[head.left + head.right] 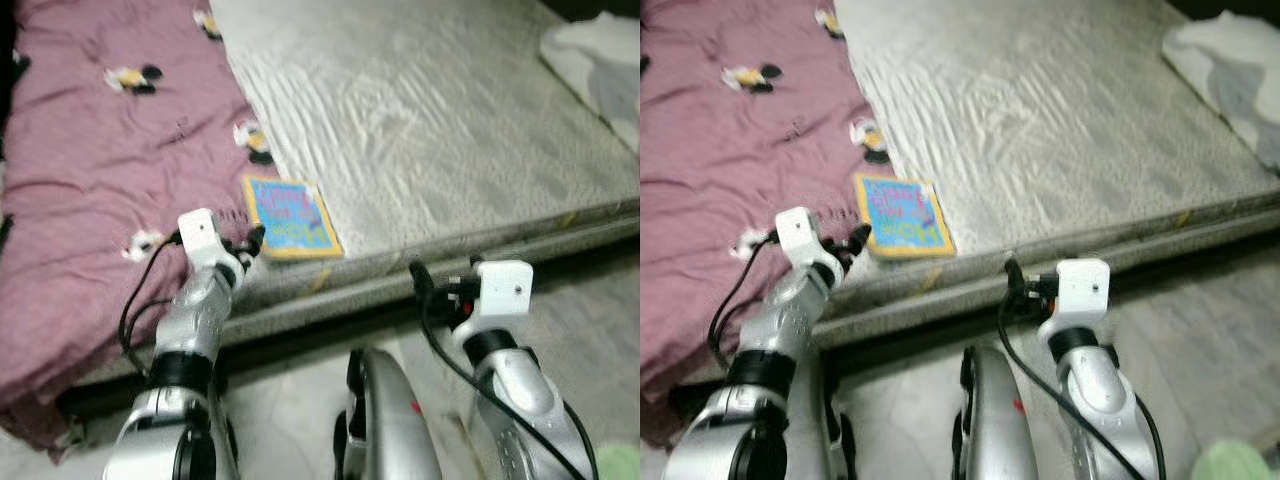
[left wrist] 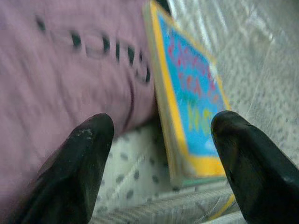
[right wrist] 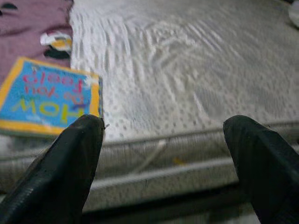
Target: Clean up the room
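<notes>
A thin book point(image 1: 291, 217) with a blue cover and yellow border lies flat near the front edge of the bare grey mattress point(image 1: 440, 110), partly on the mauve blanket point(image 1: 90, 170). My left gripper point(image 1: 252, 243) is open at the book's near left corner, its fingers point(image 2: 88, 154) set either side of the book's edge point(image 2: 187, 107). My right gripper point(image 1: 440, 282) is open and empty, held low in front of the mattress edge, to the right of the book point(image 3: 49, 95).
The mauve blanket with small duck prints covers the left part of the bed and hangs over its front. A white and grey bundle of cloth point(image 1: 600, 60) lies at the far right corner. Pale floor point(image 1: 580, 300) runs below the mattress edge.
</notes>
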`<state>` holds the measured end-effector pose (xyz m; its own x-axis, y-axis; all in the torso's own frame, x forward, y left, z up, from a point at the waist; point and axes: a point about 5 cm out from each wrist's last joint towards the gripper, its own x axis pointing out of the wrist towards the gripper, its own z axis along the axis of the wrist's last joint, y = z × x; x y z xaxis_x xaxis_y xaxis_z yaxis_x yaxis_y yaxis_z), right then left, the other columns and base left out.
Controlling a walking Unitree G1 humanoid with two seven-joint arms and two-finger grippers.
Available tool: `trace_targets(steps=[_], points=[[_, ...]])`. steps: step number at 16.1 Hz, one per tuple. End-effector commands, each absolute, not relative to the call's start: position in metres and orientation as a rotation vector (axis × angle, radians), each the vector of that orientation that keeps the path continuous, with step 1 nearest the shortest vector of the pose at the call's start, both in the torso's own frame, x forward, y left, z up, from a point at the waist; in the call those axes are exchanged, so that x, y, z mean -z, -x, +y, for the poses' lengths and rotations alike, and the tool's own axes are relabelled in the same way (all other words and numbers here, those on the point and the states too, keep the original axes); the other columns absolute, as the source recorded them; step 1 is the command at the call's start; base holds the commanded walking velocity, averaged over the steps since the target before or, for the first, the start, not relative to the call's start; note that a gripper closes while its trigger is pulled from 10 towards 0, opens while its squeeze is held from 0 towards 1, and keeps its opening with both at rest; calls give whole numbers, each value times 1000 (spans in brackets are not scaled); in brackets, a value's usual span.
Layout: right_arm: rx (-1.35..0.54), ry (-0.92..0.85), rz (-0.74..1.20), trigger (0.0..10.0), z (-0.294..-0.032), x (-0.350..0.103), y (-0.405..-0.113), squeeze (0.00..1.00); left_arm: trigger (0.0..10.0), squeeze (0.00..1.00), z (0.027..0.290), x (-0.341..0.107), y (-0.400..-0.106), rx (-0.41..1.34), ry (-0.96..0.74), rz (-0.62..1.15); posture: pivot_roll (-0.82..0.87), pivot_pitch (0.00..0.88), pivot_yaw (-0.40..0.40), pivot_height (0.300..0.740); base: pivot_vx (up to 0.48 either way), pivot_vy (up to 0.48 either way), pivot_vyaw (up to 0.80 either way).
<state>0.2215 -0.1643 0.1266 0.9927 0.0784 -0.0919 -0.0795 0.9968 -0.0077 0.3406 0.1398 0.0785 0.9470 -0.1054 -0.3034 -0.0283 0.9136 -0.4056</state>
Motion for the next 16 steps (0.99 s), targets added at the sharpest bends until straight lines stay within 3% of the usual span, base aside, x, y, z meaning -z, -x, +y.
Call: trace_targets(steps=[1,12,16], points=[[-67,18,101,10000,-168,-128,-218,0,10000,0,138,-79,-342,44,424,321,-167,215,-87,534,0,0,0],[-31,38,115,10000,-174,-134,-212,0,10000,0,140,-94,-369,56,538,276,-216,217,-99,534,0,0,0],[-31,48,104,10000,-175,-139,-215,0,10000,0,124,-83,-367,165,620,411,-245,211,-105,534,0,0,0]])
